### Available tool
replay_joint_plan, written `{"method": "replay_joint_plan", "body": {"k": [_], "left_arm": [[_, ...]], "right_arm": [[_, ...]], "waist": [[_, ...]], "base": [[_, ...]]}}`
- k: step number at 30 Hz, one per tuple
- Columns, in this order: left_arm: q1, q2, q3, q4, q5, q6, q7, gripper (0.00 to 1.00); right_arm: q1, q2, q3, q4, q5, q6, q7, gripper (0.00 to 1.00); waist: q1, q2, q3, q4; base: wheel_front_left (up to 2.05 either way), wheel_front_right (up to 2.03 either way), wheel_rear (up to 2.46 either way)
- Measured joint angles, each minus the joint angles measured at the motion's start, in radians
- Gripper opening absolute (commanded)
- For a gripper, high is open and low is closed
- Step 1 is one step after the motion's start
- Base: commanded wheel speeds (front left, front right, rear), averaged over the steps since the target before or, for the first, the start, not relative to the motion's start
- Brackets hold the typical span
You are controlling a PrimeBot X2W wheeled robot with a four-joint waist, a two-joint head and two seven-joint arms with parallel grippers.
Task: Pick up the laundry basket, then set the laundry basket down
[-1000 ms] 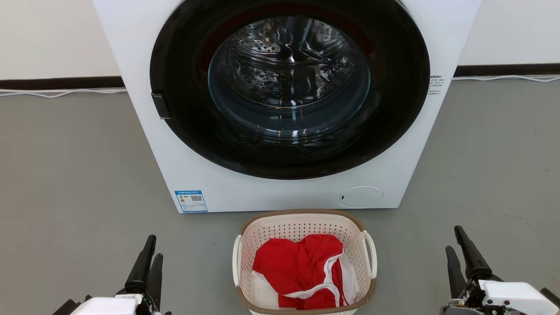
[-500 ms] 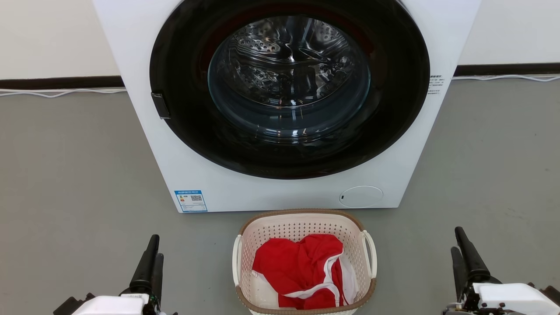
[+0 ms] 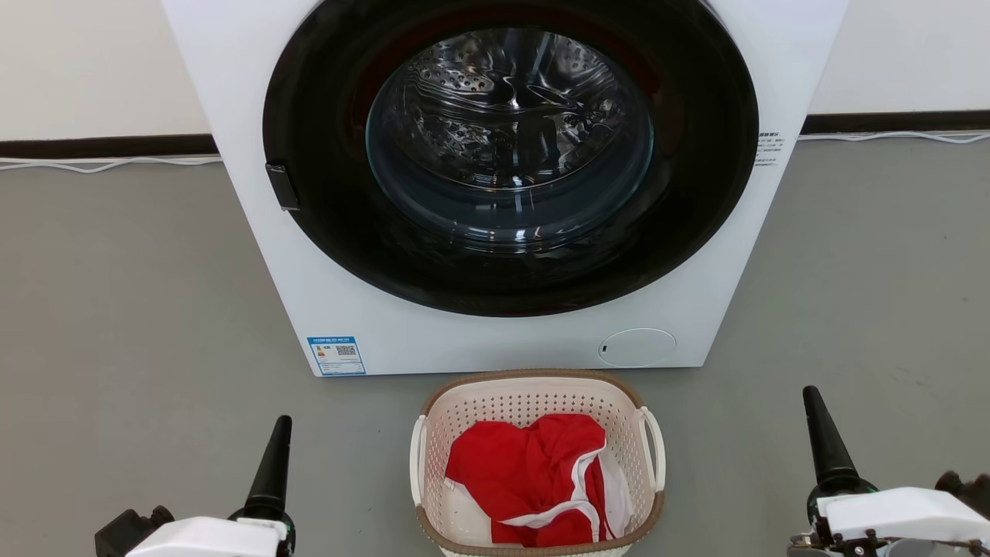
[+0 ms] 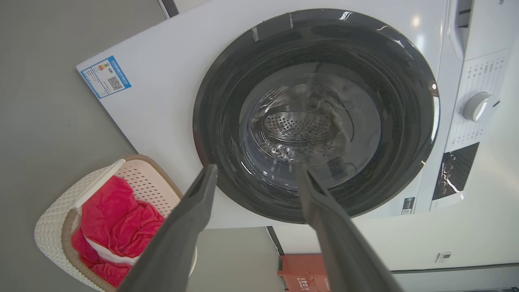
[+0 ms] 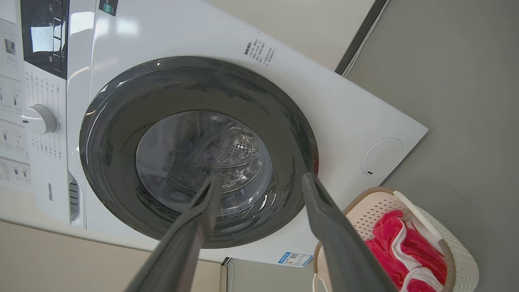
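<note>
The laundry basket [image 3: 534, 376] stands on the grey floor right in front of the washing machine. It is cream-white and perforated, with a brown rim and white loop handles on both sides. A red garment with white trim [image 3: 526, 472] lies inside it. My left gripper [image 3: 283, 422] hovers to the left of the basket, apart from it. My right gripper [image 3: 810, 391] hovers to the right, also apart. Each wrist view shows its gripper, left [image 4: 256, 170] and right [image 5: 260, 178], open and empty, pointing at the machine's door. The basket appears at the lower left [image 4: 52, 227] and lower right [image 5: 462, 251].
The big white washing machine [image 3: 255, 193] with its round dark glass door [image 3: 510, 139] stands just behind the basket. A white cable [image 3: 108, 164] runs along the dark skirting at the wall. An orange-red box [image 4: 304, 271] sits beyond the machine. Grey floor lies on both sides.
Both grippers have rolled at the wrist, so each pair of fingers now lines up as one spike in the head view. The basket has not moved.
</note>
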Motion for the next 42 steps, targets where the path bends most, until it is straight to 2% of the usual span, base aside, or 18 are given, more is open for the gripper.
{"method": "replay_joint_plan", "body": {"k": [6, 14, 42], "left_arm": [[0.006, 0.000, -0.007, -0.005, 0.138, 0.022, -0.015, 1.00], [0.013, 0.001, -0.017, -0.021, 0.280, 0.030, -0.040, 1.00], [0.040, 0.004, -0.045, -0.034, 0.615, 0.060, -0.119, 1.00]], "right_arm": [[0.000, -0.010, 0.015, -0.022, -0.146, 0.000, -0.017, 1.00], [0.000, -0.011, 0.016, -0.026, -0.302, 0.000, -0.039, 1.00], [0.022, -0.011, 0.021, 0.017, -0.693, 0.000, -0.119, 1.00]], "waist": [[0.0000, 0.0000, 0.000, -0.004], [0.0000, 0.0000, -0.002, -0.007], [0.0000, 0.0000, -0.011, -0.013]], "base": [[0.00, 0.00, 0.00], [0.00, 0.00, 0.00], [0.00, 0.00, 0.00]]}}
